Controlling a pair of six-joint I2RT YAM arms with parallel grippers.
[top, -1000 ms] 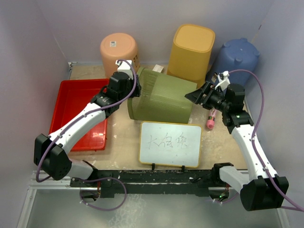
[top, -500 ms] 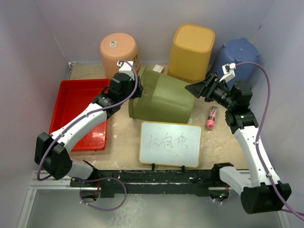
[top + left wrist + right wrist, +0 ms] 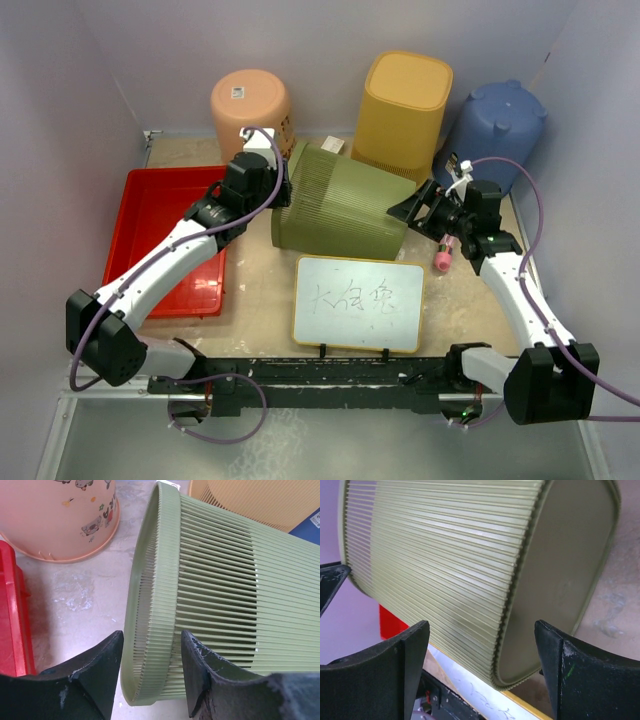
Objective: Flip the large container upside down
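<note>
The large container (image 3: 340, 205) is a green ribbed bin lying on its side in the middle of the table, its open mouth to the left. My left gripper (image 3: 283, 195) straddles the mouth's rim; in the left wrist view the rim (image 3: 150, 630) fills the space between the fingers of the left gripper (image 3: 151, 635), which is partly closed around it. My right gripper (image 3: 408, 205) hangs by the bin's flat base. In the right wrist view the base edge (image 3: 520, 605) lies between the wide-open fingers of the right gripper (image 3: 481, 630), touching neither.
A red tray (image 3: 165, 230) lies at the left. A whiteboard (image 3: 358, 302) lies just in front of the bin. Behind stand a peach bucket (image 3: 250, 105), a yellow bin (image 3: 405, 105) and a blue container (image 3: 497, 120). A small clear bottle with a pink cap (image 3: 442, 255) lies under the right arm.
My right gripper lifted away, then came back down beside the bin's base, its jaws spreading wider. The left gripper has stayed on the rim.
</note>
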